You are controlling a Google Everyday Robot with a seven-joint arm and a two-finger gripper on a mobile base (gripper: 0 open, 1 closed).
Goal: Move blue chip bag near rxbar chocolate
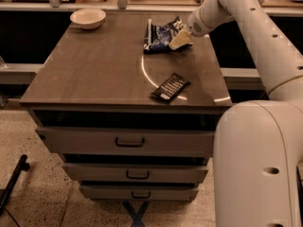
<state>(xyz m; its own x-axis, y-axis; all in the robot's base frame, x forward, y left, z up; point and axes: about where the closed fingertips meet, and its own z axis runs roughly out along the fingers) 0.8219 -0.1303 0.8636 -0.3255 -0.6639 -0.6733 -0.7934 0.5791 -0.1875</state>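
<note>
The blue chip bag, wrinkly dark blue foil with white markings, lies at the far right of the brown table top. The rxbar chocolate, a flat black bar with white lettering, lies nearer the front right edge, well apart from the bag. My gripper is at the bag's right end, low over the table, touching or just over the bag's edge. The white arm reaches in from the right.
A white bowl sits at the far left corner of the table. Drawers are stacked under the table top. A counter with objects runs behind the table. My white base fills the lower right.
</note>
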